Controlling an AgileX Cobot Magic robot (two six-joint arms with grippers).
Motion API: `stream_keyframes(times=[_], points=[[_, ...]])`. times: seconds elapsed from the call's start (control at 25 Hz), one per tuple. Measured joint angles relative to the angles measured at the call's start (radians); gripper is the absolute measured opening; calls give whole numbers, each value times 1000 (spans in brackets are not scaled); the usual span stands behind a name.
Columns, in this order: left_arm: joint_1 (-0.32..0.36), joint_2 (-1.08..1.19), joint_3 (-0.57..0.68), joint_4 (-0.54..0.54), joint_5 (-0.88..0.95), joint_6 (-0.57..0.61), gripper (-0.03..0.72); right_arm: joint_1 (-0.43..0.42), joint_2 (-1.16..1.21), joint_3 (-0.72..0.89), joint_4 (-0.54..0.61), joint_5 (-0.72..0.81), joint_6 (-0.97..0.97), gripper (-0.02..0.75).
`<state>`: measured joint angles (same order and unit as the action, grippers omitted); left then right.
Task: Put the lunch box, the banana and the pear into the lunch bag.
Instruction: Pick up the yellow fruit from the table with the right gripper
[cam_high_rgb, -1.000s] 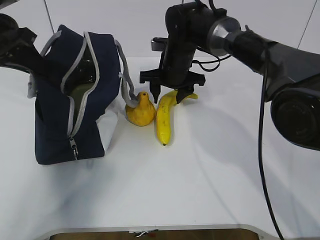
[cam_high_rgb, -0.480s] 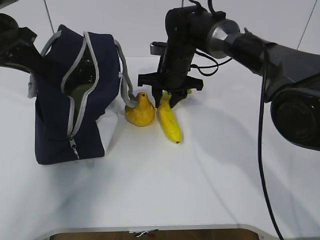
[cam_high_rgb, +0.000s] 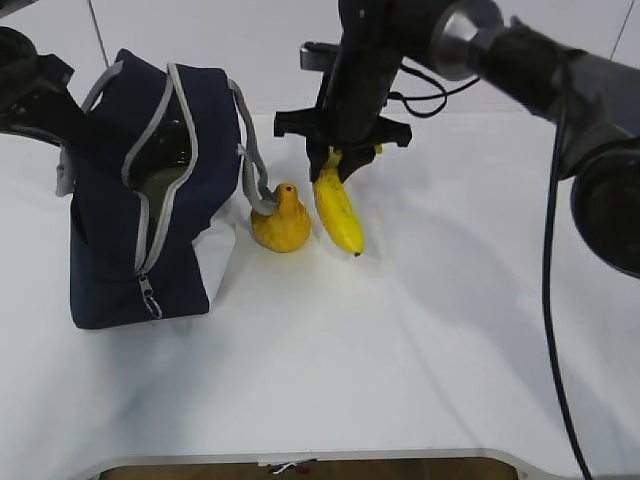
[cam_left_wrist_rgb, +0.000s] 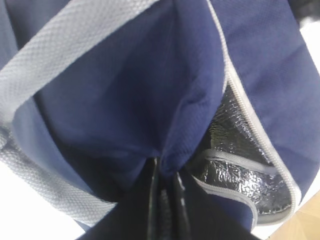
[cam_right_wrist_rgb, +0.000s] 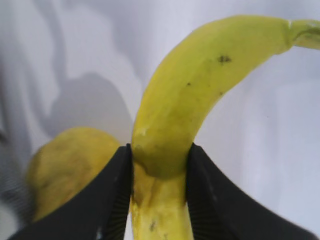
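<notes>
The yellow banana (cam_high_rgb: 338, 212) hangs at a slant from my right gripper (cam_high_rgb: 335, 160), its dark tip low near the table. In the right wrist view both black fingers (cam_right_wrist_rgb: 112, 190) press on the banana (cam_right_wrist_rgb: 200, 95), so my right gripper (cam_right_wrist_rgb: 159, 155) is shut on it. The yellow-orange pear (cam_high_rgb: 280, 220) (cam_right_wrist_rgb: 65, 165) sits on the table just left of the banana, beside the navy lunch bag (cam_high_rgb: 110, 250). My left gripper (cam_left_wrist_rgb: 165, 180) is shut on the bag's blue fabric (cam_left_wrist_rgb: 150, 90), holding its top open. A dull green patch (cam_high_rgb: 160, 187) inside the opening may be the lunch box.
The bag's grey strap (cam_high_rgb: 250, 160) loops down to the pear. Silver lining (cam_left_wrist_rgb: 235, 145) shows inside the bag's mouth. The white table (cam_high_rgb: 400, 360) stretches out in front of and to the right of the fruit. The left arm (cam_high_rgb: 30, 90) reaches in at the far left.
My right gripper closed on the banana near its stem end and rose. The banana swung, its tip moving right. The pear, bag and left gripper stayed put.
</notes>
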<state>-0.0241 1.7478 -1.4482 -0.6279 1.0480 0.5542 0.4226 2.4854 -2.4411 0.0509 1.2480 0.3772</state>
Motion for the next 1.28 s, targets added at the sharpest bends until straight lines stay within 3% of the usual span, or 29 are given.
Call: stream_keyframes(times=[0.24,0.52,0.76,1.04,1.28], points=[[0,0,0,-39,4,0,9,0,-120,0,60,2,-13,269],[2,0,0,-174,11,0,9,0,-210,0,412,4,-128,268],[2,2,0,-241,29,0,9,0,-203,0,577,6,-188,268],[2,2,0,-278,48,0,9,17,-164,0,584,-7,-227,268],[2,2,0,-308,69,0,9,17,-116,0,552,-142,-239,268]])
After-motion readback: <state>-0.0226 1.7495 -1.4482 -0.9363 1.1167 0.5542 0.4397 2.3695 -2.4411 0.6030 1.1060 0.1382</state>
